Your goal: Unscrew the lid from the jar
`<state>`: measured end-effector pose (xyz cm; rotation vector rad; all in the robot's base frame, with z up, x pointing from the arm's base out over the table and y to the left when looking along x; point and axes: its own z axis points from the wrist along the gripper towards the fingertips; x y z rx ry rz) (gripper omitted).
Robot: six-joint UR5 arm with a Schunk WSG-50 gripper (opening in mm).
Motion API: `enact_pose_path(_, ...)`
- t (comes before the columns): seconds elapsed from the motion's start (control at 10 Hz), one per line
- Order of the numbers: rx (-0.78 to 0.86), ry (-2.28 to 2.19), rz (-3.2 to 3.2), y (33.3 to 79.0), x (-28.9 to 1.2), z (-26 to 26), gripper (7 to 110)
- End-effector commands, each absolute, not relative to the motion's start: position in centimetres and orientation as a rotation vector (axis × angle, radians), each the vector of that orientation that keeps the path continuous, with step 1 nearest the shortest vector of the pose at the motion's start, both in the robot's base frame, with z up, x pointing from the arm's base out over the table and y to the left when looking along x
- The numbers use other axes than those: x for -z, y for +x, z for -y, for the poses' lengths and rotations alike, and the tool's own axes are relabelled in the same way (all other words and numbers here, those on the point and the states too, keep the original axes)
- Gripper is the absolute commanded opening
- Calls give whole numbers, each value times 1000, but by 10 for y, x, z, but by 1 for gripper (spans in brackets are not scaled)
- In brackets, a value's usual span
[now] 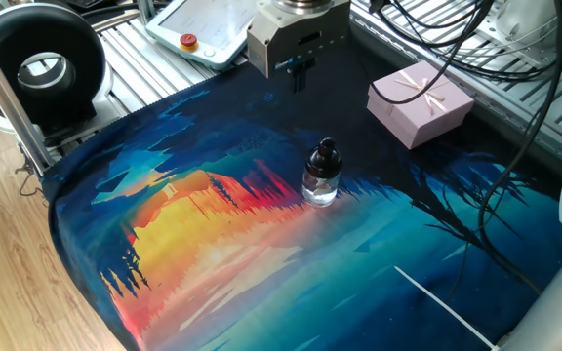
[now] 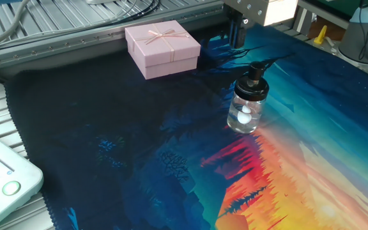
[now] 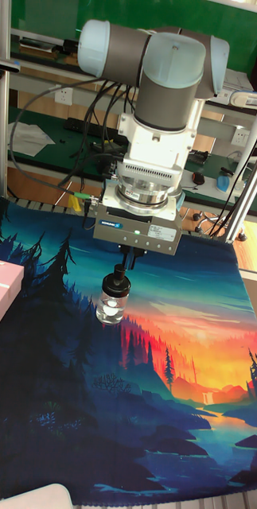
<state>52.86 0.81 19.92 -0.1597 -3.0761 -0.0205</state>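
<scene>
1. Hand hangs above the table, fingers pressed together, holding nothing.
2. Jar stands upright on the printed cloth, below the hand and clear of it, toward the table's middle; no contact.
3. Lid sits on the jar, black, knobbed, about as wide as the glass.
4. Small white bits show inside the jar in the other fixed view.
5. Pink box with ribbon lies off to one side of the hand, well apart from the jar.
6. Tall fixed view: fingertips sit just over the lid in line of sight; gap cannot be judged there.
</scene>
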Motion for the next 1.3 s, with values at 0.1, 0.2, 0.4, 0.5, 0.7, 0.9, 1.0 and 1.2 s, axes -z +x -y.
enact_pose_path(0.1, 67, -148, 3096, 534, -200, -15, 7)
enact_pose_path(0.2, 83, -148, 3106, 536, -201, -17, 7)
enact_pose_path(0.4, 85, -135, 3123, 540, -201, -17, 7)
enact_pose_path(0.5, 88, -133, 3129, 542, -200, -17, 7)
enact_pose_path(0.7, 90, -135, 3128, 542, -198, -17, 7)
enact_pose_path(0.9, 137, -185, 3138, 547, -197, -26, 7)
enact_pose_path(1.0, 183, -192, 3150, 551, -198, -33, 7)
enact_pose_path(1.2, 122, -110, 3136, 545, -197, -23, 7)
